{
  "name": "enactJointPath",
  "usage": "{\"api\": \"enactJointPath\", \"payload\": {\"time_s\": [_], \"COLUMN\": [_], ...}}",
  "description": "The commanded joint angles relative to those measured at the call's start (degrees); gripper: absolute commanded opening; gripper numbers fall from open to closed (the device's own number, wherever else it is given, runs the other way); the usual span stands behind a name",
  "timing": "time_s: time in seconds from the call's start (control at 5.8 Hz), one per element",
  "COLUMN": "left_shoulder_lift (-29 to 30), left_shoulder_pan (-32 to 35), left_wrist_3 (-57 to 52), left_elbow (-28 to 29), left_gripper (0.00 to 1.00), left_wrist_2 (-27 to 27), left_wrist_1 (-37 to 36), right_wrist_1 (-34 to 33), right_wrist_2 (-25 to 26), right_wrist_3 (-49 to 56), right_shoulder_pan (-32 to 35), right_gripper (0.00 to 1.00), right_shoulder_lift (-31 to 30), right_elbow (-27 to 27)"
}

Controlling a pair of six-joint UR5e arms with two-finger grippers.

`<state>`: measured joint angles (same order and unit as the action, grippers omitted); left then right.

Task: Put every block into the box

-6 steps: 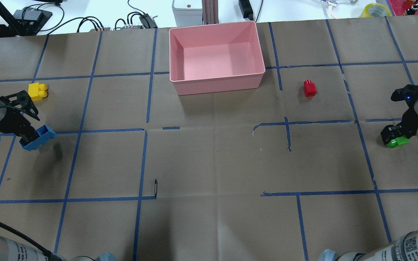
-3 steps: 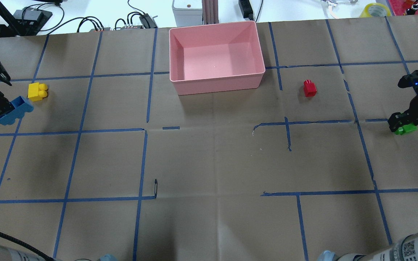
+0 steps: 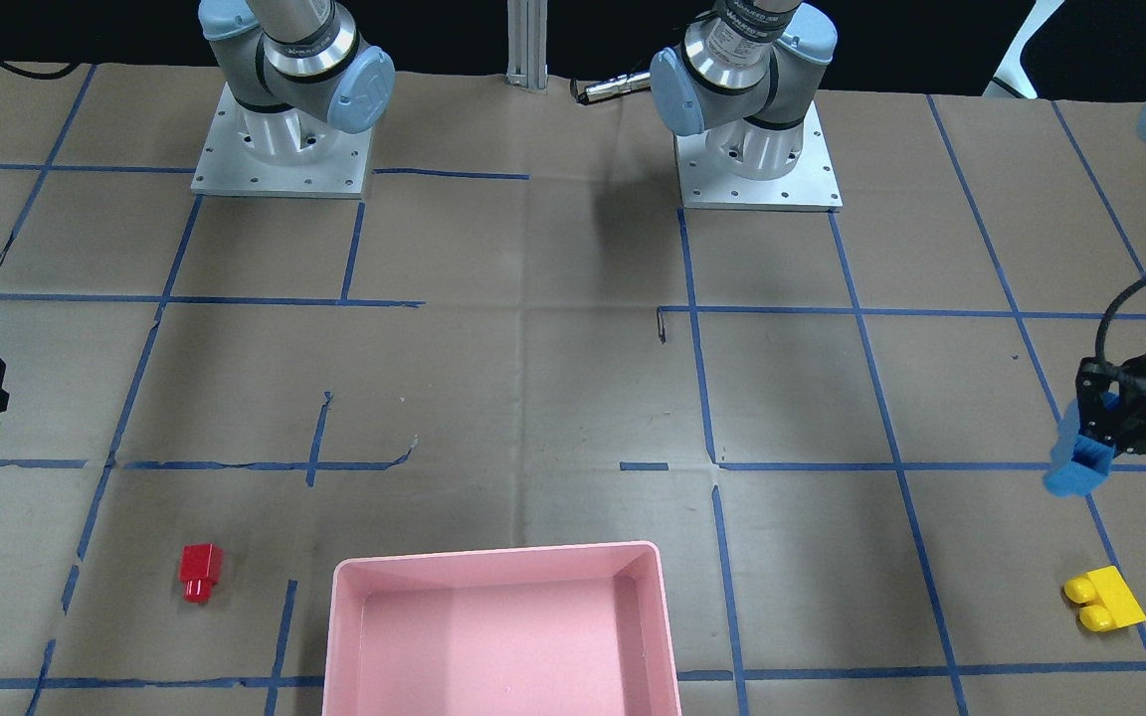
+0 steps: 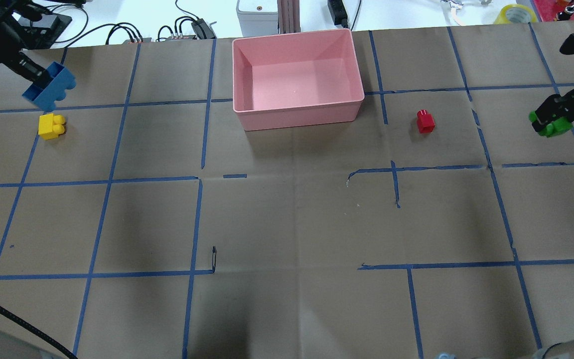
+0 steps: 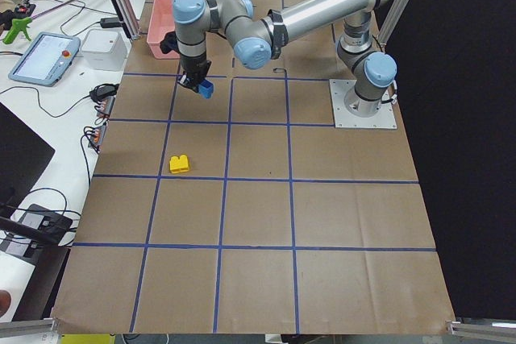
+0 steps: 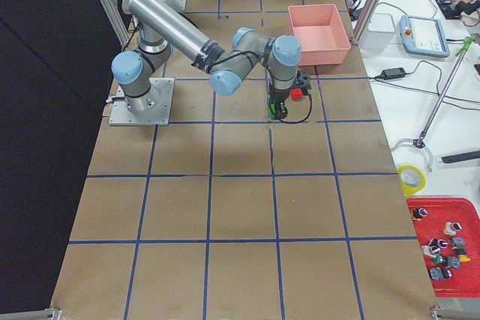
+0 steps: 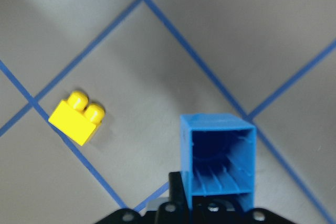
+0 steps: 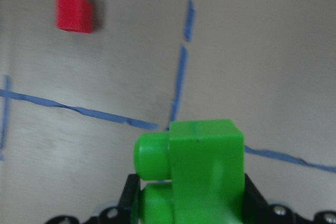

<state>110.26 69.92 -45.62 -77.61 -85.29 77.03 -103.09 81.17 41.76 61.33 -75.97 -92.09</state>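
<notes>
Overhead: L gripper [image 4: 37,80] is partly cut off at upper left, jaws clamped on blue brick [image 4: 49,89], held aloft. Its long axis slants lower left to upper right. L wrist view shows the hollow, ribbed underside. At right edge, R gripper [image 4: 552,113] is clamped on green brick [image 4: 548,128], fingers mostly hidden. Just below blue: yellow brick [image 4: 51,125], studs right. Right of box [image 4: 297,118]: red brick [image 4: 425,121], stud up-frame. All glossy plastic, all four outside box, top centre.
</notes>
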Motion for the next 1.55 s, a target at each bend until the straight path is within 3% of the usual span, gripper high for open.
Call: {"api": "enactJointPath", "payload": {"time_s": [0.0,0.34,0.69,0.86,1.03,1.21,1.38], "left_shoulder_lift": [4.7,8.5,15.8,17.9,18.6,19.5,19.8], "left_shoulder_pan": [9.8,21.3,26.4,26.8,26.9,27.7,27.8], "left_wrist_3": [28.0,52.7,65.0,65.7,67.4,69.2,69.2], "left_elbow": [5.7,9.9,13.4,13.4,13.4,13.4,13.5], "left_gripper": [0.0,0.0,0.0,0.0,0.13,0.5,0.99], "left_wrist_2": [5.2,5.7,6.8,6.6,6.7,6.6,6.6], "left_wrist_1": [0.2,-0.8,-6.3,-9.1,-9.7,-11.7,-14.0], "right_wrist_1": [8.4,-7.4,-7.1,-7.1,-7.8,-7.1,-7.1], "right_wrist_2": [-8.8,-8.8,-8.7,-8.8,-9.2,-8.6,-8.3], "right_wrist_3": [0.0,-0.5,-7.7,-8.9,-12.3,-12.3,-12.0], "right_shoulder_pan": [9.9,24.7,31.4,33.1,34.3,34.5,34.5], "right_gripper": [0.03,0.03,0.03,0.06,0.38,0.99,1.0], "right_shoulder_lift": [2.1,14.4,23.8,26.0,26.1,25.8,25.4], "right_elbow": [7.0,13.8,28.2,31.5,32.7,32.8,32.7]}}
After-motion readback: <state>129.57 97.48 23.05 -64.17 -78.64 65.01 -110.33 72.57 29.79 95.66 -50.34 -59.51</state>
